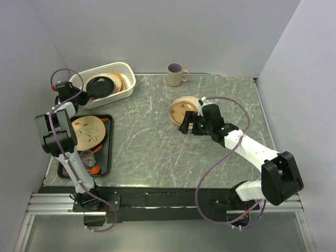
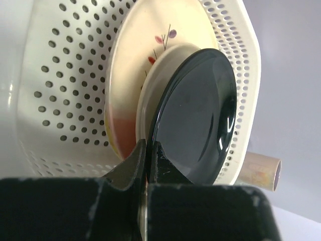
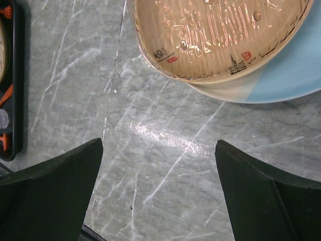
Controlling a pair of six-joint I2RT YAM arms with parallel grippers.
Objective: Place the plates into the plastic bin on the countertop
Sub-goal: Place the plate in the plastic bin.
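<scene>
Pressed shut, the left claw (image 2: 149,145) has its tips against the rim of a dark plate (image 2: 195,110) that sits inside the plastic bin (image 2: 60,75); whether that rim is pinched between them I cannot tell; a twig-painted plate (image 2: 145,40) lies beneath the dark one in the bin; the right claw (image 3: 159,145) gapes wide and empty above the countertop (image 3: 75,75), well right of the bin, just short of a tan-orange plate (image 3: 215,30) stacked on a pale blue plate (image 3: 291,75).
</scene>
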